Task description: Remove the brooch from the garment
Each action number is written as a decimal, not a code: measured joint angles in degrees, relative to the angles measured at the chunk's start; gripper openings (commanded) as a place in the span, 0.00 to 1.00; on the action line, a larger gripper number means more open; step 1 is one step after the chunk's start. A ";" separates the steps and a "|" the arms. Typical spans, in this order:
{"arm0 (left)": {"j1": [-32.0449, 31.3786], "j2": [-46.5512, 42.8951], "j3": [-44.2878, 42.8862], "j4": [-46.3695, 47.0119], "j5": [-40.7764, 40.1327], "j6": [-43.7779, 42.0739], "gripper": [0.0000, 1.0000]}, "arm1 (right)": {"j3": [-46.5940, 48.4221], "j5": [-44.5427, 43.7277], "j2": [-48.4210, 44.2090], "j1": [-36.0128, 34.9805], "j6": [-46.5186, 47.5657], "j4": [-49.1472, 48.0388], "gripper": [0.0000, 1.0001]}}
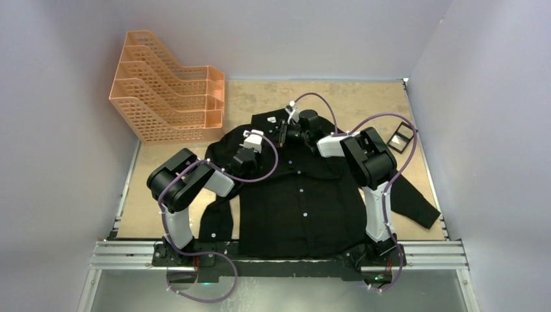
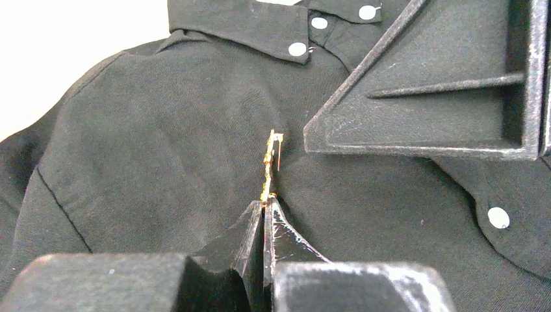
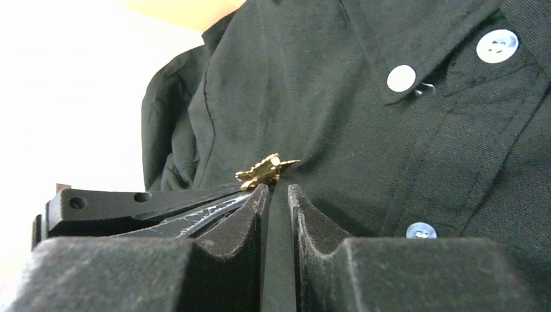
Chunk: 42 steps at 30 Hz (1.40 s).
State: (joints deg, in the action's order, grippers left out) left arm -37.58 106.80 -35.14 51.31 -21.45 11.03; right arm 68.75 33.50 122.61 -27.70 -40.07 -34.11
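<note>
now we are pinching the lower end of the tiny golden maple-leaf-shaped metal brooch (image 2: 271,162) with our left gripper (image 2: 264,208), its fingers closed on it. the brooch is standing edge-on at 12 o'clock from those tips, on the chest of the large black long-sleeved button-up shirt (image 1: 305,201). our right gripper (image 3: 278,192) is hovering just above the cloth at 2 o'clock of the brooch, its fingers showing a narrow slit.

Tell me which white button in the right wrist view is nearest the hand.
The lowest button, just right of the right hand; the other two sit far higher.
</note>
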 measured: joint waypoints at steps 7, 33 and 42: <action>0.00 -0.02 0.33 1.31 0.22 -0.02 0.00 | -0.28 -0.92 0.00 0.00 0.57 0.72 0.12; 0.00 0.00 0.70 3.52 1.64 0.00 0.15 | -1.40 -1.22 2.05 -1.29 1.05 0.28 0.08; 0.00 0.13 -1.44 2.34 1.01 0.44 0.21 | -0.70 -2.71 2.05 -1.81 1.79 1.11 0.08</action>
State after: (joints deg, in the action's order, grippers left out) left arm -37.58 106.94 -36.58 53.65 -20.45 11.46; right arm 68.05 30.79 124.66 -29.52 -38.28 -32.99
